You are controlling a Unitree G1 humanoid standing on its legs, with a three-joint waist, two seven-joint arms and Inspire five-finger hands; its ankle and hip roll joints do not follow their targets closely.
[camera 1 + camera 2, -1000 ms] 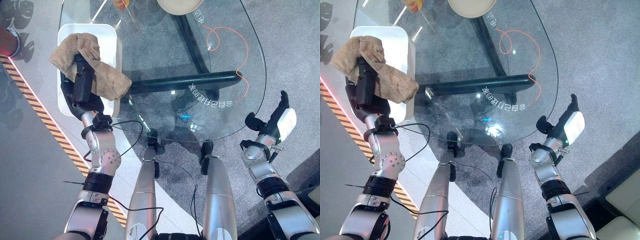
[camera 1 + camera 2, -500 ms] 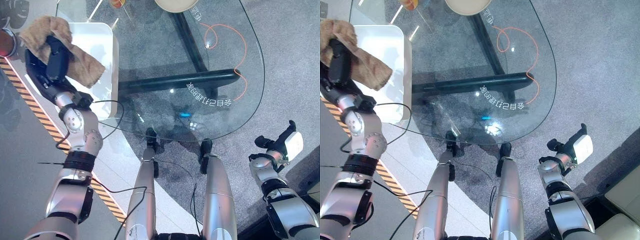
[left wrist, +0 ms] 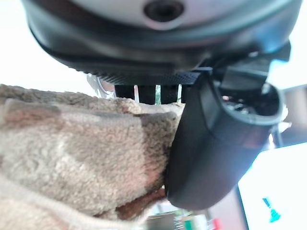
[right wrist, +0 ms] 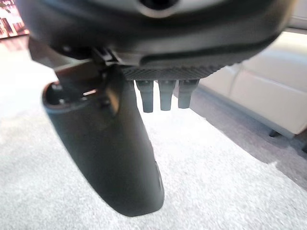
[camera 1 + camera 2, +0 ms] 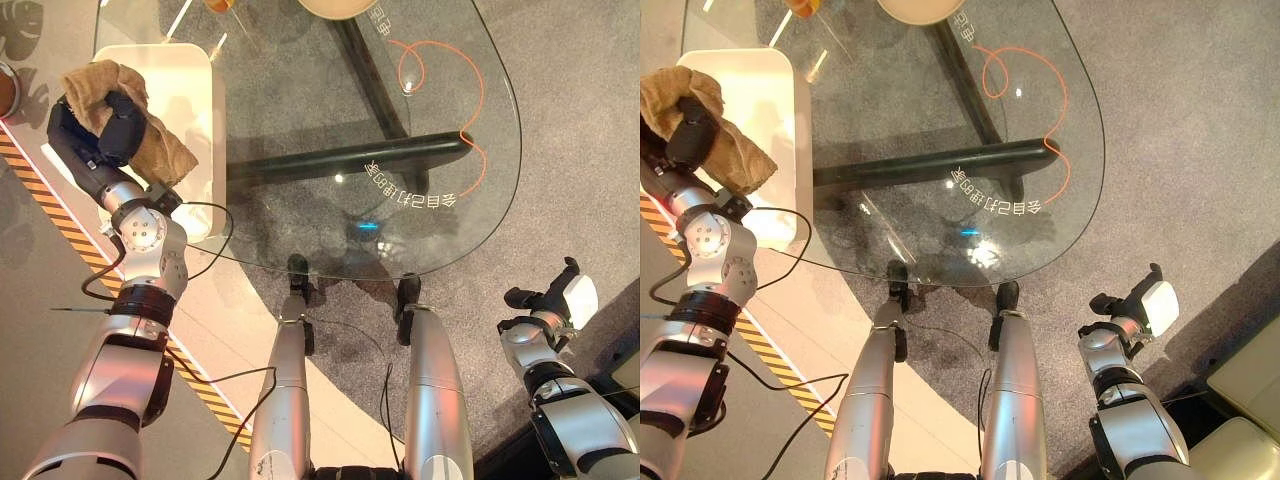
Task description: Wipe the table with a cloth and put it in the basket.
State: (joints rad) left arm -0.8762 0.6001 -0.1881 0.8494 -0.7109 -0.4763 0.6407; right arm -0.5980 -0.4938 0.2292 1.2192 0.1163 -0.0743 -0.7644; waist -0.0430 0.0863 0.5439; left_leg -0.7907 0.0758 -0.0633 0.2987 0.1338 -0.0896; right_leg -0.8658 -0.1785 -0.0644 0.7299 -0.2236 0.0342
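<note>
My two head views looking steeply down, sharing the glass table (image 5: 330,120) and white basket (image 5: 195,90), each wrist view tight along its own hand

Tan fluffy cloth (image 5: 150,140) — bunched, held up in my left hand over the white basket's (image 5: 190,90) rim

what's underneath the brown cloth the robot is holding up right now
Below the brown cloth in the left robot hand is the white basket, standing on the glass table. The cloth covers part of the basket, so whatever lies there cannot be seen.
</note>
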